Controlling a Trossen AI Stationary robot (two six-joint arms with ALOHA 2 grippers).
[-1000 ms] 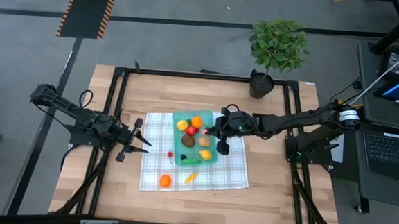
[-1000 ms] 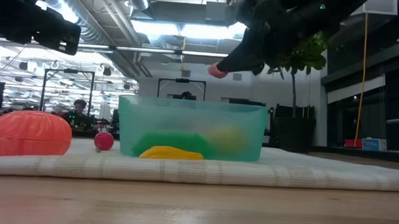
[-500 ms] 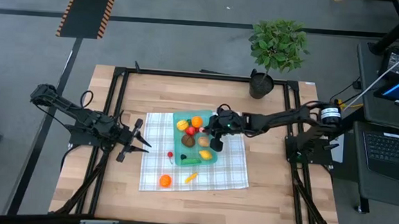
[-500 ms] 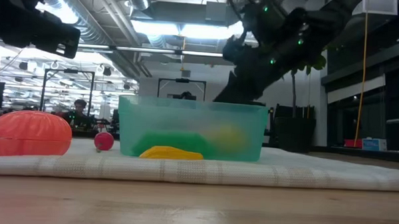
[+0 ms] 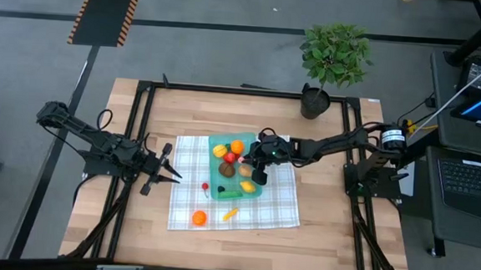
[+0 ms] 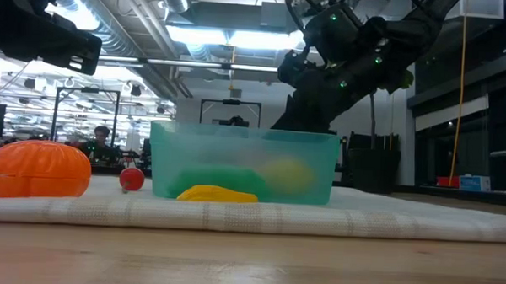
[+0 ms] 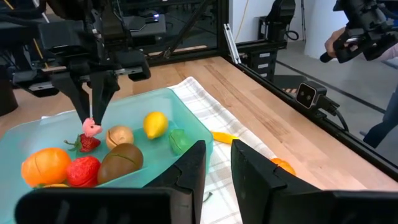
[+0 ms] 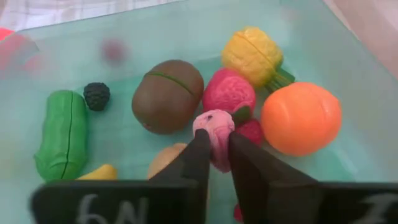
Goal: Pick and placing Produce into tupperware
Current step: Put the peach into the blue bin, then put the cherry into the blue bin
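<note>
The teal tupperware (image 5: 210, 173) (image 6: 244, 163) stands on the checked cloth (image 5: 274, 206) and holds several toy produce pieces: an orange (image 8: 301, 117), a brown kiwi (image 8: 166, 94), a yellow piece (image 8: 255, 55) and a green one (image 8: 60, 134). My right gripper (image 5: 246, 160) (image 7: 92, 122) reaches down into the tupperware, shut on a small pink produce piece (image 8: 213, 126) just above a red strawberry (image 7: 83, 143). An orange pumpkin (image 5: 199, 218) and a yellow piece (image 5: 231, 212) lie on the cloth nearer the front. My left gripper (image 5: 174, 172) (image 7: 217, 158) hovers left of the cloth, partly open and empty. My right gripper pinches the pink piece by its two sides (image 8: 216, 138) between its fingertips (image 7: 99, 109). The fingers slant steeply down from the table's right side. The piece hangs at their free ends inside the tupperware; whether it touches the strawberry below I cannot tell.
A potted plant (image 5: 336, 57) stands at the table's far edge. A small red piece (image 6: 132, 178) lies on the cloth beside the tupperware. Bare wood (image 5: 329, 199) shows right of the cloth. In the left wrist view a person's hands (image 7: 357, 34) show beyond the table.
My right gripper has come down and a little toward the table's left, carrying the pink piece from above the tupperware's rim down inside it, among the other produce.
</note>
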